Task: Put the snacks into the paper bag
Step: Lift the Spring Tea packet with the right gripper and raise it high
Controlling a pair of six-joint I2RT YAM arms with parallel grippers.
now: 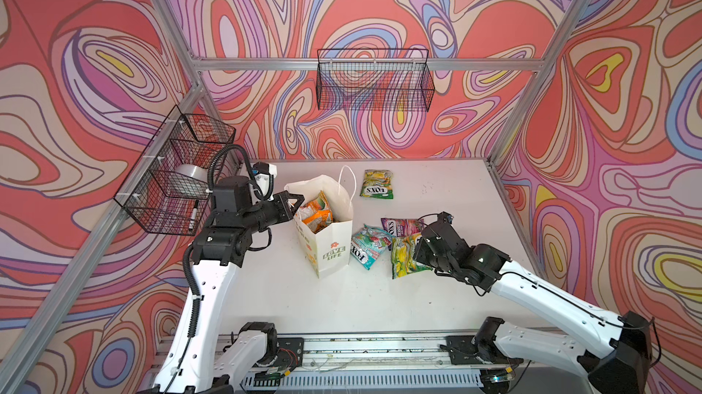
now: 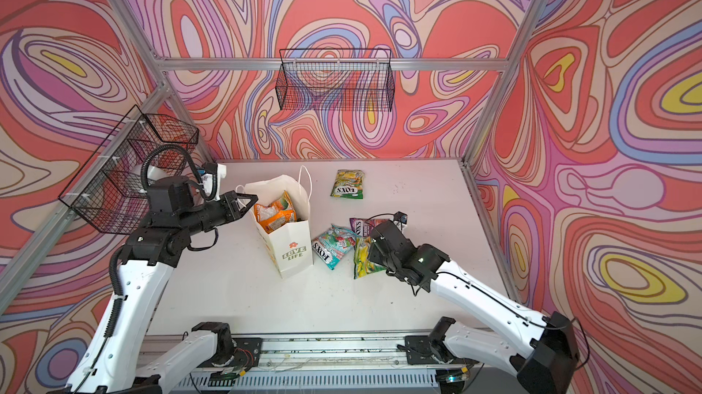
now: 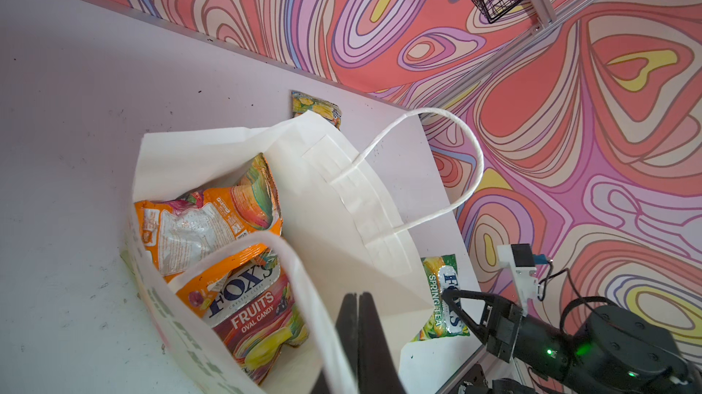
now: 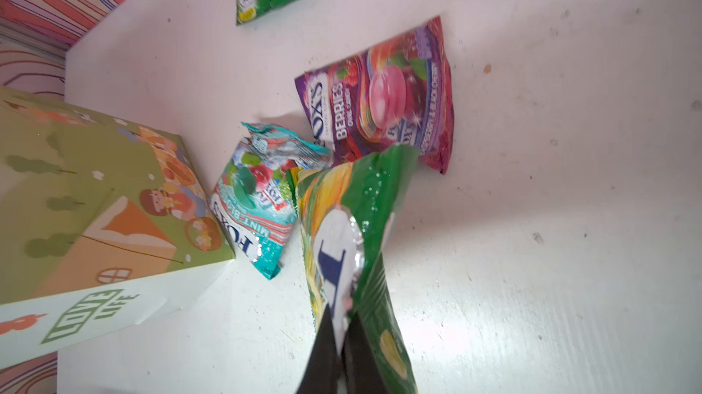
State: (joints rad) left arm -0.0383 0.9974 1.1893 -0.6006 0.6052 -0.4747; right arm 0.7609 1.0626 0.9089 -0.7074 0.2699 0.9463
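Note:
The white paper bag (image 1: pixel 334 255) (image 2: pixel 292 255) stands upright and open at mid-table, with two orange snacks (image 3: pixel 243 308) (image 3: pixel 197 228) inside. My left gripper (image 1: pixel 298 200) (image 3: pixel 359 304) is shut, its tips over the bag's left rim; whether paper is pinched does not show. My right gripper (image 4: pixel 343 316) (image 3: pixel 450 293) is shut on a green-yellow packet (image 4: pixel 342 221) (image 1: pixel 404 259), its end raised off the table right of the bag. A teal packet (image 1: pixel 368 245) (image 4: pixel 258 198) and a purple one (image 1: pixel 400 226) (image 4: pixel 383 103) lie beside it. Another green packet (image 1: pixel 377 183) (image 2: pixel 347 184) lies farther back.
A black wire basket (image 1: pixel 374 80) hangs on the back wall. A second one (image 1: pixel 174 175) on the left wall holds a silvery object and a marker, close behind my left arm. Aluminium frame posts edge the table; the arms' rail (image 1: pixel 342 346) runs along the front.

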